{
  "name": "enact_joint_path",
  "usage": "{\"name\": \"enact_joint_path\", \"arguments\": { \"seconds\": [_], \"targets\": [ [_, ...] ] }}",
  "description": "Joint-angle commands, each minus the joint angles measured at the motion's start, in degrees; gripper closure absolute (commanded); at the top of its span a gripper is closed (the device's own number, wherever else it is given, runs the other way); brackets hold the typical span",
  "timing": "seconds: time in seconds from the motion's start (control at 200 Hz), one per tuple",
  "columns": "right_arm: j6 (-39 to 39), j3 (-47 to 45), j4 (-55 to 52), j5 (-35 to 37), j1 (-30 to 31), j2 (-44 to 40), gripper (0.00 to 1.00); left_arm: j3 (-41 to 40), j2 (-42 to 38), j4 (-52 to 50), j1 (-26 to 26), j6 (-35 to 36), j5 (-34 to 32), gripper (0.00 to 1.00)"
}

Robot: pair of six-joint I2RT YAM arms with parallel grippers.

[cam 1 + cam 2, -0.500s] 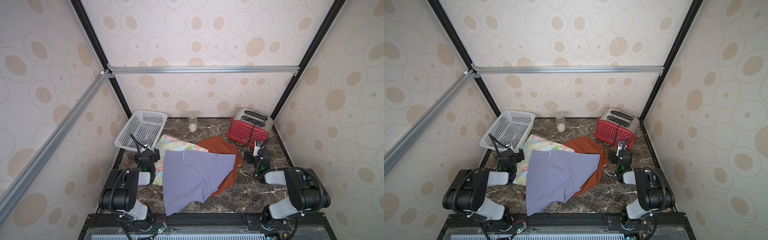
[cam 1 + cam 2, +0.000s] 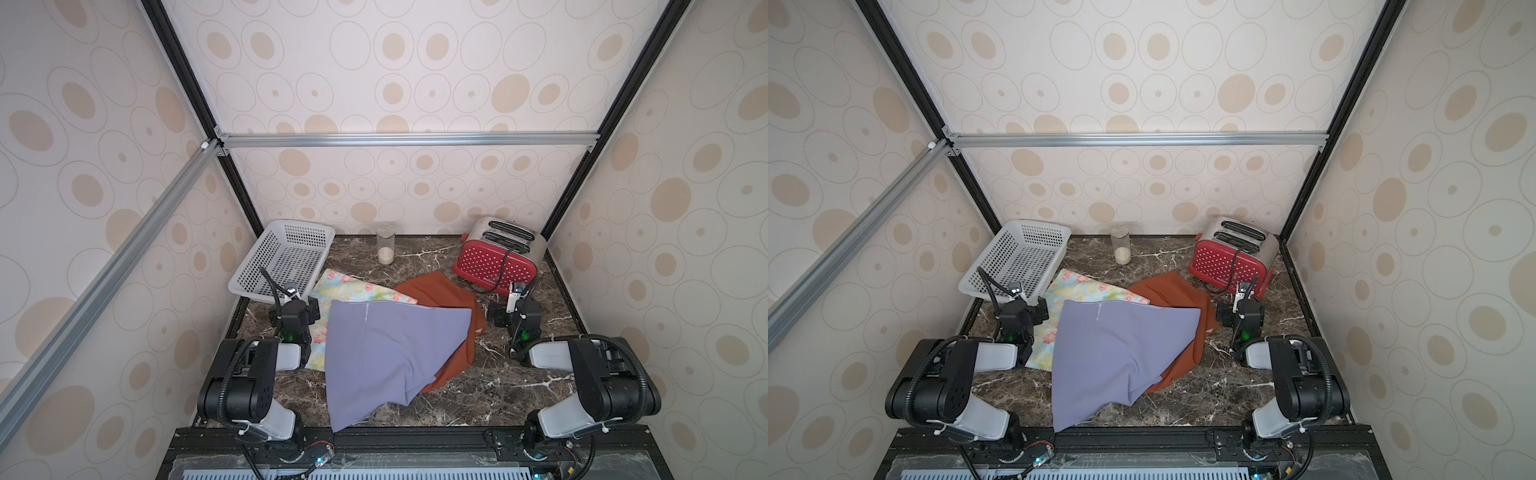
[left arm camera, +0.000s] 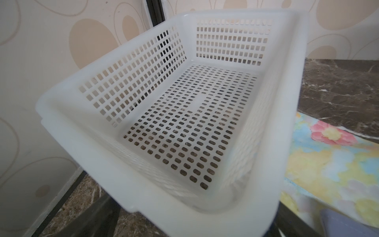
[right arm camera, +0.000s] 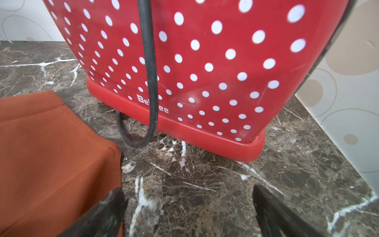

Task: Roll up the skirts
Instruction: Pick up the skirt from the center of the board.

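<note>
Rolling not begun: purple skirt (image 2: 386, 357) lies atop orange skirt (image 2: 440, 295) and floral skirt (image 2: 353, 291), lower middle of the frame.
My left claw (image 2: 294, 309) and right claw (image 4: 188, 207) gape wide, empty; next I'd pinch the purple hem.

Left arm (image 2: 249, 376) folded low at near left, right arm (image 2: 598, 374) folded low at near right, left gripper (image 2: 293, 308) pointing far, jaws wide apart, empty, right gripper (image 4: 190, 215) likewise spread wide, holding nothing
</note>
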Motion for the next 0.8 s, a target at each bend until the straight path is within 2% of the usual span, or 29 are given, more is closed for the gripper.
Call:
{"name": "enact_joint_path", "arguments": {
  "seconds": [0.0,0.697,0.757,0.797],
  "targets": [
    [-0.55,1.04,0.78,0.35,0.44,0.62,0.0,1.47,0.42,0.46,0.57,0.73,-0.42,0.01],
    [-0.56,0.55,1.96,0.32,0.44,0.28,0.0,1.3,0.08,0.38,0.47,0.64,-0.38,0.01],
    [-1.26,-0.88,3.34,-1.08,0.51,-1.81,0.0,1.14,-0.18,1.31,0.3,0.38,-2.38,0.01],
    [-1.25,-1.45,1.46,-1.03,0.52,-4.97,0.0,2.01,-1.93,-2.94,0.16,-0.11,-2.95,0.01]
  ]
}}
